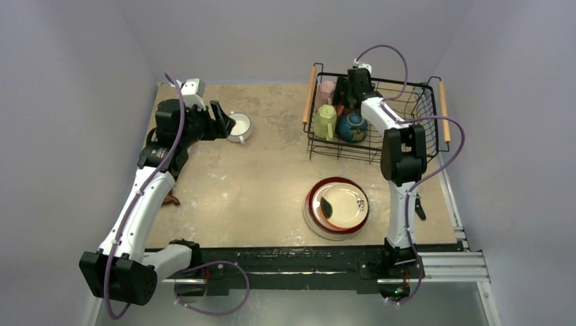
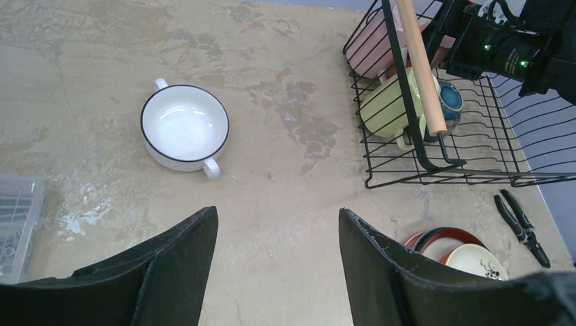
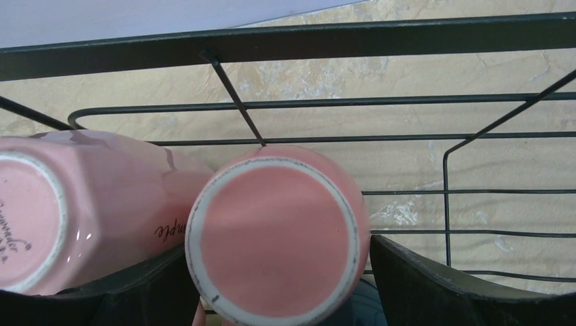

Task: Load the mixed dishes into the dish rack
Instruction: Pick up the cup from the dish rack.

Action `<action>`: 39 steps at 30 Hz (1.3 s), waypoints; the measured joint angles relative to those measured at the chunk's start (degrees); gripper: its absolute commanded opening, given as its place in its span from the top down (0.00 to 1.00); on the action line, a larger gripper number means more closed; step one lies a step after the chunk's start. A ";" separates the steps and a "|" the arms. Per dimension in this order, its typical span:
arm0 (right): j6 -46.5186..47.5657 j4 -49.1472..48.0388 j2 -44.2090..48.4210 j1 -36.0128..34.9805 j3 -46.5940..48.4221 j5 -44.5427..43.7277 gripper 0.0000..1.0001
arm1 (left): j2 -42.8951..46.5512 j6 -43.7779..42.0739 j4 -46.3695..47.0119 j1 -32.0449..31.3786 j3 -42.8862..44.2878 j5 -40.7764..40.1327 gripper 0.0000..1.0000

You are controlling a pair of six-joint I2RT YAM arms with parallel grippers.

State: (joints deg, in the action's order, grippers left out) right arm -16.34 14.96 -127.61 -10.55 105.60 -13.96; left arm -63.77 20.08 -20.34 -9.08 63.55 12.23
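The dish rack [image 1: 431, 109] stands at the back right and holds a yellow-green mug [image 1: 325, 122], a teal bowl [image 1: 353, 127] and a pale pink mug [image 1: 327, 90]. My right gripper [image 1: 346, 92] reaches down into it. In the right wrist view a salmon mug [image 3: 275, 231] lies base toward the camera beside the pale pink mug [image 3: 81, 210], between my right gripper's [image 3: 277, 246] wide open fingers, a thin gap at the right one. A white two-handled bowl [image 1: 239, 126] sits on the table at back left. My left gripper [image 2: 278, 217] hovers open and empty near it. Stacked plates [image 1: 337, 207] lie front centre.
Black pliers [image 1: 419, 207] lie by the table's right edge, next to the plates. A clear plastic box [image 2: 17, 217] sits at the left edge in the left wrist view. The rack's wooden handle [image 2: 421, 68] stands on its side toward the table's middle.
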 measured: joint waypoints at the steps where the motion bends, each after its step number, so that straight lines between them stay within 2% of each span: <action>1: 0.13 0.04 -0.39 0.00 0.42 -0.13 0.17 | -0.04 0.11 -0.02 0.04 0.00 0.02 0.36; 4: 0.83 0.04 -1.49 0.00 1.77 -0.55 0.27 | -0.13 0.33 -0.15 0.09 0.00 0.07 0.36; 7: 1.51 0.28 -1.66 0.00 2.19 -0.76 0.45 | -0.15 0.37 -0.20 0.17 0.00 0.22 0.36; 9: 1.86 0.28 -1.66 -0.02 2.19 -1.16 0.52 | -0.20 0.37 -0.20 0.35 0.00 0.33 0.36; 12: 2.03 0.17 -1.66 -0.07 2.19 -1.44 0.71 | -0.37 0.39 -0.22 0.48 0.00 0.46 0.36; 18: 2.08 -1.03 -1.16 -0.07 1.01 -1.73 1.00 | -0.81 0.44 -0.33 0.72 0.00 0.87 0.37; 39: -2.36 -6.80 11.91 -0.02 -10.93 -8.66 1.00 | -0.83 0.96 -0.35 1.14 0.00 1.11 0.37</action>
State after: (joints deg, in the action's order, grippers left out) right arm -18.70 8.16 -115.70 -10.57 94.67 -22.61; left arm -64.60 21.04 -20.69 -7.94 63.55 13.34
